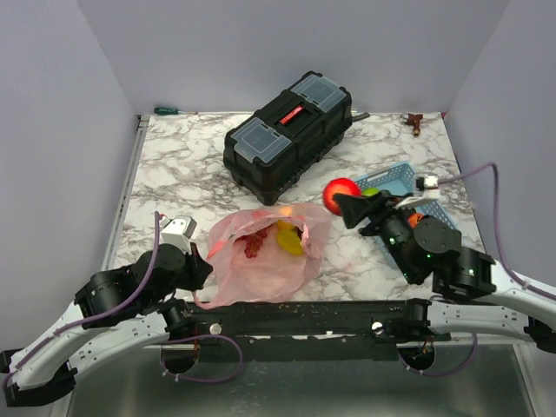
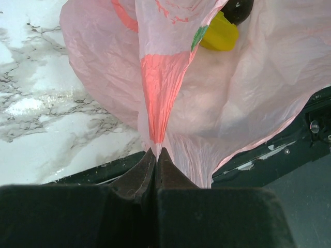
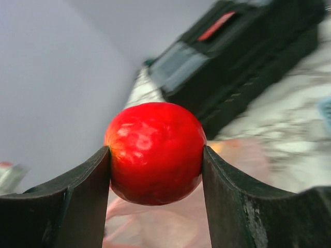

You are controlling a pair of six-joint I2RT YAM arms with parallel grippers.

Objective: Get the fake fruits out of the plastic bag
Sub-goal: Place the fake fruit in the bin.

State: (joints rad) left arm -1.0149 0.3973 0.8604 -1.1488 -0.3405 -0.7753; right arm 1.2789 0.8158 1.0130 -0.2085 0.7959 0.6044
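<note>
The pink plastic bag [image 1: 261, 261] lies at the table's near middle, with a yellow fruit [image 1: 289, 239] and a dark red bunch [image 1: 254, 246] showing through it. My left gripper [image 1: 201, 261] is shut on the bag's near left edge; the left wrist view shows the pinched plastic [image 2: 155, 139] and the yellow fruit [image 2: 220, 36]. My right gripper [image 1: 345, 201] is shut on a red fruit [image 1: 340, 193], held above the table to the right of the bag. In the right wrist view the red fruit [image 3: 155, 152] sits between both fingers.
A black toolbox [image 1: 288, 135] stands behind the bag. A light blue mesh basket [image 1: 395, 178] with a green fruit [image 1: 371, 192] in it sits right of the red fruit. A green screwdriver [image 1: 169, 110] and a small brown object [image 1: 415, 122] lie at the back edge.
</note>
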